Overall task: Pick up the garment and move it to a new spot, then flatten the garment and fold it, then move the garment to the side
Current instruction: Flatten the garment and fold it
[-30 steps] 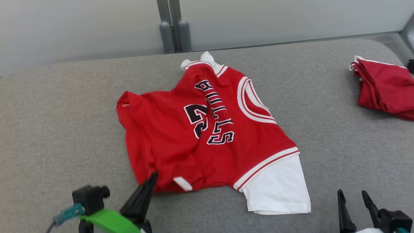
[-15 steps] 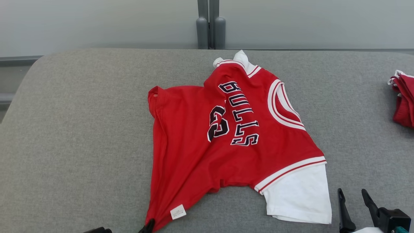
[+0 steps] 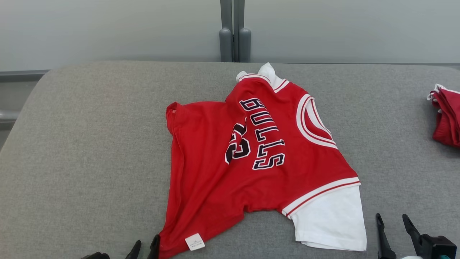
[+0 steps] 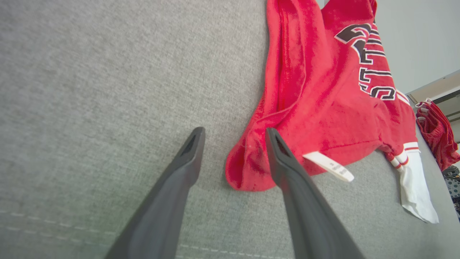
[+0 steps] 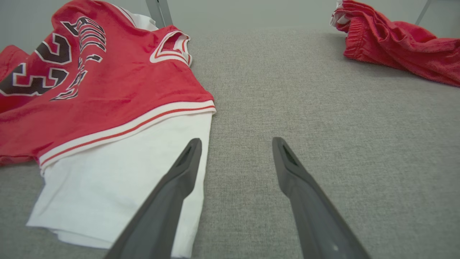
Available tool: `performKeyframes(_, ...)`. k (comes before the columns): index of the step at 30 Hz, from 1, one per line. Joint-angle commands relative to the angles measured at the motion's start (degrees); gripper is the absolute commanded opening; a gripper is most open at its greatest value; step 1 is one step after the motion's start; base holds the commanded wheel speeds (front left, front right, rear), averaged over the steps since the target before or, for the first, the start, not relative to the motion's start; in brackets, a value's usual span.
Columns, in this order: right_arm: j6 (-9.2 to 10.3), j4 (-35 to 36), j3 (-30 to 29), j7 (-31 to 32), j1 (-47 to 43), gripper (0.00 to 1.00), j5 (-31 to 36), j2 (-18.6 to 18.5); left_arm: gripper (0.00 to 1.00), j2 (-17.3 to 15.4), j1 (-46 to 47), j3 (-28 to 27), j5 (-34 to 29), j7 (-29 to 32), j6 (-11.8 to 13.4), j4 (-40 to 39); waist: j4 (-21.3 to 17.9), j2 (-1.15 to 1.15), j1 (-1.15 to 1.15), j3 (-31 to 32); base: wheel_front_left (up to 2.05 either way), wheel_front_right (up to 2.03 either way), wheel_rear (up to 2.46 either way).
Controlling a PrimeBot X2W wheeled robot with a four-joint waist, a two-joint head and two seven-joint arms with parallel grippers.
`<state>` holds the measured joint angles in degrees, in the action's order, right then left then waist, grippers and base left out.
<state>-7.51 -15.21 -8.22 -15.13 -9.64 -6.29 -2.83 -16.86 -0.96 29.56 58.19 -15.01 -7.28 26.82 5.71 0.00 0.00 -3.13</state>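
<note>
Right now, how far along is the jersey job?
Done: jersey lies on the grey cushion. In hand: flattening; left end effector open at the hem corner, right end effector open by the white sleeve, chest lettering creased. Left: finish flattening, fold, move aside.

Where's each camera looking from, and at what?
Head view: robot's head, looking down at the red jersey on the grey cushion; left gripper and right gripper tips show.
Left wrist view: left wrist, looking along its fingers at the jersey's corner.
Right wrist view: right wrist, looking along its fingers at the white sleeve.
Shared: both wrist views catch the other red garment.
</note>
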Motion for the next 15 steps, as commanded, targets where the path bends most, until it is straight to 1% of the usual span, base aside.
performKeyframes(1, 0.04, 0.4, -0.4, 0.0, -0.9, 1.0, 0.7, -0.1, 1.0, 0.5, -1.9, -2.0, -2.5, -0.2, 0.1, -1.0, -0.4, 0.0, 0.0, 1.3, 0.0, 0.0, 0.0)
performKeyframes(4, 0.04, 1.4, -1.2, 0.0, -1.5, 1.0, 1.4, -0.1, 1.0, 1.7, -4.4, -7.8, -9.0, -0.2, 1.6, -5.3, -0.6, 0.0, 0.0, 2.8, 0.0, 0.0, 0.0)
performKeyframes(7, 0.04, 3.1, -2.5, 0.0, -1.7, 1.0, 2.1, -0.2, 1.0, 3.6, -7.7, -13.1, -16.7, -0.2, 3.1, -11.1, -0.8, 0.0, 0.0, 3.9, 0.0, 0.0, 0.0)
performKeyframes(9, 0.04, 4.5, -3.4, 0.0, -1.3, 1.0, 2.4, -0.5, 1.0, 4.9, -9.2, -16.4, -21.3, -0.2, 3.7, -14.6, -0.9, 0.0, 0.0, 4.4, 0.0, 0.0, 0.0)
performKeyframes(13, 0.04, 6.9, -5.5, 0.0, -0.5, 1.0, 2.9, -1.0, 1.0, 7.3, -10.8, -22.2, -29.5, -0.2, 3.9, -19.2, -0.8, 0.0, 0.0, 5.4, 0.0, 0.0, 0.0)
performKeyframes(15, 0.04, 7.7, -6.2, 0.0, -0.1, 1.0, 3.6, -1.2, 1.0, 8.6, -10.8, -24.1, -33.0, -0.2, 3.6, -20.0, -0.7, 0.0, 0.0, 5.7, 0.0, 0.0, 0.0)
